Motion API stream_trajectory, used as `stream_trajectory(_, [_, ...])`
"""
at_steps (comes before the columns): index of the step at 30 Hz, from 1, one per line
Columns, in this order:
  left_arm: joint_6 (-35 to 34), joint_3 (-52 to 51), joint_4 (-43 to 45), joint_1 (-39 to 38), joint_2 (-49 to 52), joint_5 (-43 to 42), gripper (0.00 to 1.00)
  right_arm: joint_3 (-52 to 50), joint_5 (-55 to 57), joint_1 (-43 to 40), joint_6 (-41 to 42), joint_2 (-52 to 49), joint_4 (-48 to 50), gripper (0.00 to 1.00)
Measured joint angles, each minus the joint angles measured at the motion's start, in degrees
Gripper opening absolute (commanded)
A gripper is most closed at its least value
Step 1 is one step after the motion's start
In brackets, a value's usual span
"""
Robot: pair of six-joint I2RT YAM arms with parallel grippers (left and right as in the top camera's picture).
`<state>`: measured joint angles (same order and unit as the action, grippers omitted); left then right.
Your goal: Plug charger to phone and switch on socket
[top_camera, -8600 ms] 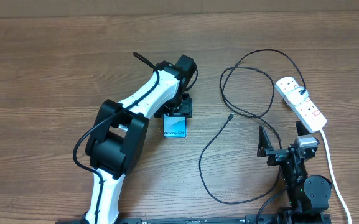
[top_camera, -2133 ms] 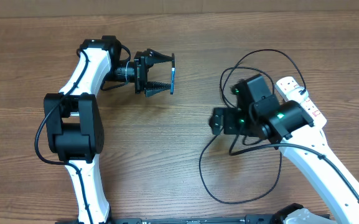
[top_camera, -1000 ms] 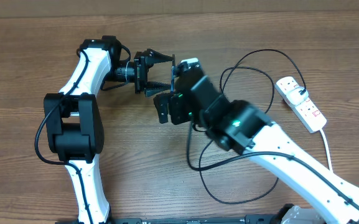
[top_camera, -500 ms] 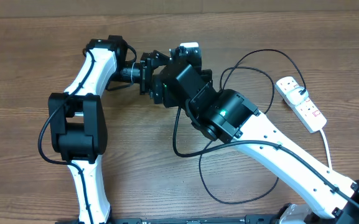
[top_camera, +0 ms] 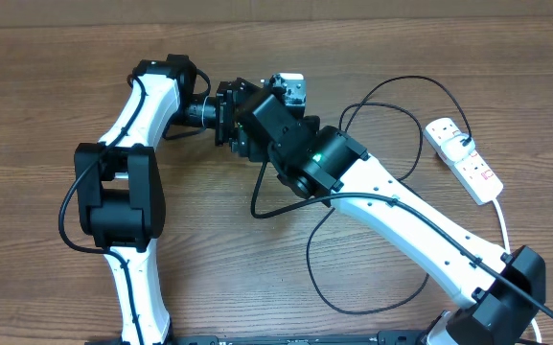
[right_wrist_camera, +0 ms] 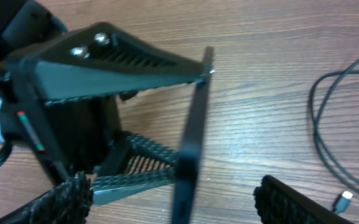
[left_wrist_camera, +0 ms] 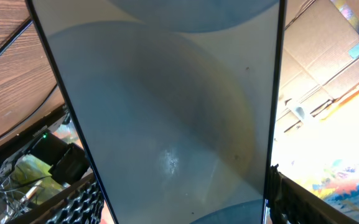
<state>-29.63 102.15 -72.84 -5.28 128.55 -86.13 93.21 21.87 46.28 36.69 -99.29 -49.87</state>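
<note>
Phone (right_wrist_camera: pixel 190 134) is standing on edge above the wooden counter (top_camera: pixel 56 57), with the left end effector (right_wrist_camera: pixel 188 124) gripping it by two opposite edges at the tips of its ribbed fingers (right_wrist_camera: pixel 114 65). From the left wrist, the phone's glossy blue-grey face is filling about half the view, down the middle. The right end effector (right_wrist_camera: pixel 176 202) is hovering right at the phone with its fingers spread wide. One finger is sitting on either side of the thin dark edge, and neither is touching it. In the overhead view the right arm (top_camera: pixel 381 192) is reaching across and hiding the phone. The charger (top_camera: pixel 419 134) is lying in loose loops on the counter near the phone, its small connector (right_wrist_camera: pixel 344 199) resting free and apart from it. Beyond those loops, well apart from the phone, the socket (top_camera: pixel 463 158) is lying flat, its thick white cord (top_camera: pixel 506 225) trailing toward the counter's near edge.
</note>
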Motion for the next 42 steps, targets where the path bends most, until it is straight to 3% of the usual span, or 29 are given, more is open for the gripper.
stream_trajectory(6, [0.00, 0.00, 0.02, 0.00, 0.00, 0.02, 0.76, 0.00, 0.42, -1.22, 0.61, 0.00, -0.70, 0.71])
stream_trajectory(26, [0.02, 0.00, 1.51, 0.00, 0.00, 0.02, 0.76, 0.00, 0.42, -1.25, 3.04, 0.00, -0.52, 0.56])
stream_trajectory(42, [0.00, 0.00, 1.51, 0.00, 0.00, 0.02, 0.76, 0.00, 0.39, -1.25, 3.63, 0.00, -0.31, 0.54])
